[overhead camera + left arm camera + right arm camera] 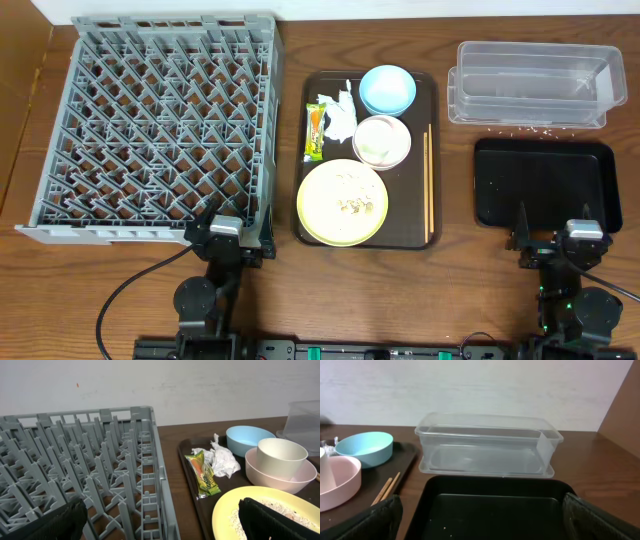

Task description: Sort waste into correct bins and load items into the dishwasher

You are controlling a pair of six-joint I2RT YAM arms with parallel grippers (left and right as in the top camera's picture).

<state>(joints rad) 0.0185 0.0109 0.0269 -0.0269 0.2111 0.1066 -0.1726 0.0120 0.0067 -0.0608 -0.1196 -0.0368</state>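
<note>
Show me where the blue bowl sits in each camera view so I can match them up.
Overhead: blue bowl is at the top of the picture, right of centre, at the far end of the brown tray.
Left wrist: blue bowl is right of centre, at mid height.
Right wrist: blue bowl is at the far left, at mid height.
Shared landmark: the white bowl right next to it.
</note>
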